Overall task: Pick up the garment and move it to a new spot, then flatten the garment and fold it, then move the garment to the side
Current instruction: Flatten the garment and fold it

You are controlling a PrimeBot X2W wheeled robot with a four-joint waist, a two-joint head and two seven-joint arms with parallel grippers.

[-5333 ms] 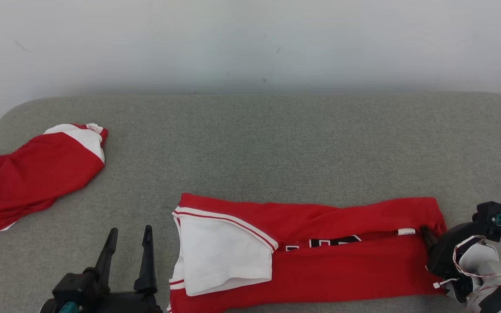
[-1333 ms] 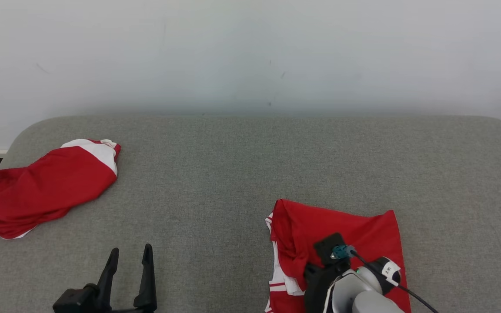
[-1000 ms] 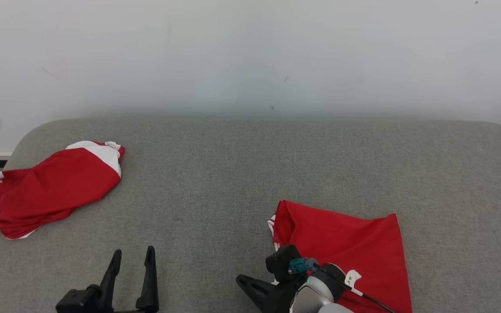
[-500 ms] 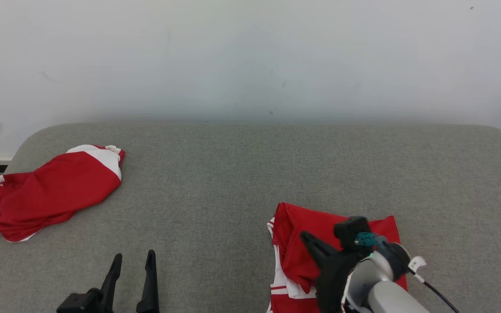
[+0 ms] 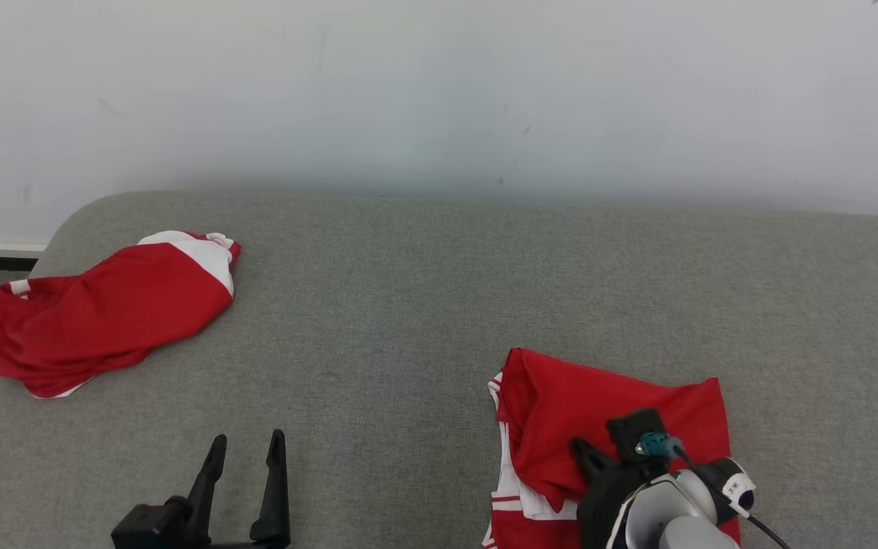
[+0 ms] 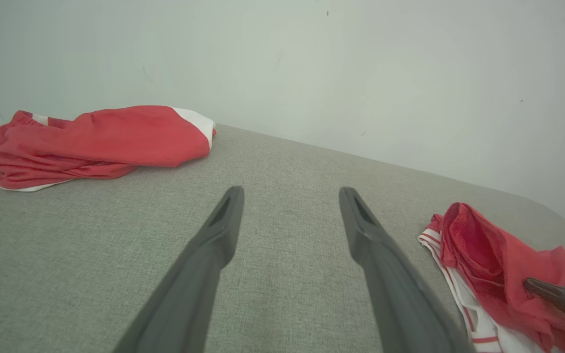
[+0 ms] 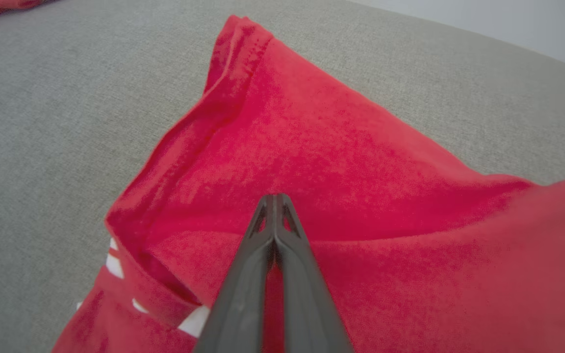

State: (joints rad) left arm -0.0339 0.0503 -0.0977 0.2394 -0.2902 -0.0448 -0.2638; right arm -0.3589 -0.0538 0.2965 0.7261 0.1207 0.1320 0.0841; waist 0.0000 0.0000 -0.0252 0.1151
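garment (image 5: 607,396): folded, red with white trim; we see it near right on the cushion (image 5: 408,305)
right gripper (image 7: 275,198): fingers pressed together, nothing pinched, tips over the garment's top layer; contact we can't tell
left gripper (image 5: 245,446): spread, empty, over bare cushion, well left of garment
other red cloth (image 5: 111,313): crumpled, far left

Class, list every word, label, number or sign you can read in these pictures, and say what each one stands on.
None can be read for certain.
white tag on the cable by the robot's wrist: a short dark mark, too small to read.
folded garment: no lettering shows.
crumpled garment: no lettering shows.
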